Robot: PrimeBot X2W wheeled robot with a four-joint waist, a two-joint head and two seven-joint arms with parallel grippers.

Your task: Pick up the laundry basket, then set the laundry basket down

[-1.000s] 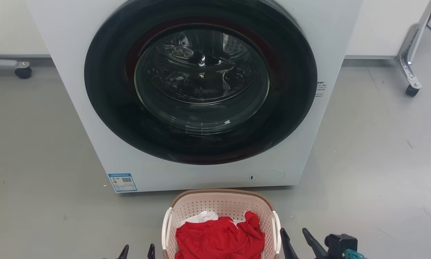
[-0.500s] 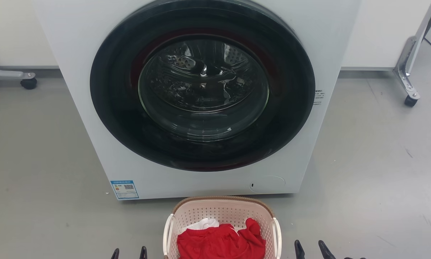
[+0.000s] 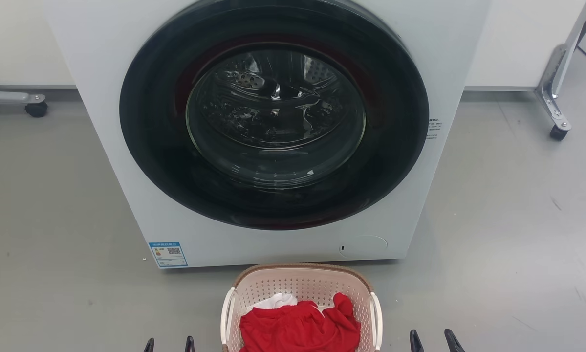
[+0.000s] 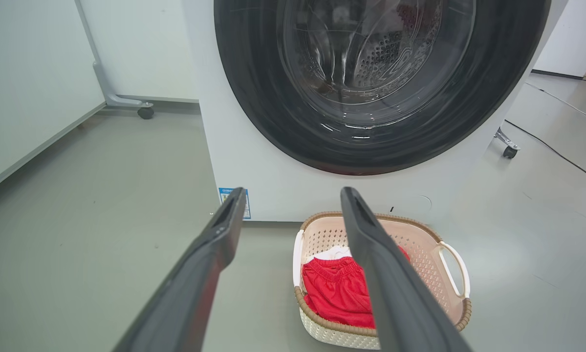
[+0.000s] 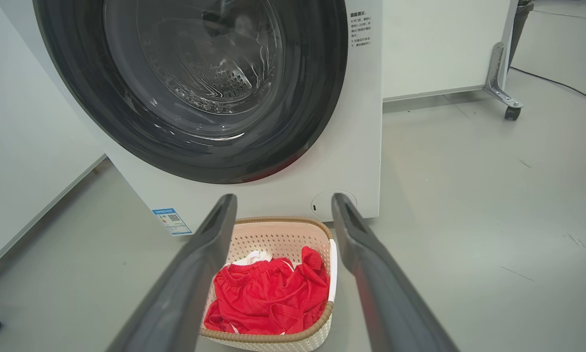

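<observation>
One laundry basket (image 3: 297, 283) holds red and white clothes (image 3: 297, 332); left pincer (image 4: 293, 194), right pincer (image 5: 284, 198) apart.

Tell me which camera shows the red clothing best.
The right wrist view: the red clothing shows nearly whole. In the left wrist view a finger of the left gripper crosses it; the head view cuts it off at the bottom edge.

Upright pink-beige laundry basket (image 3: 302, 286), floor-standing
</observation>
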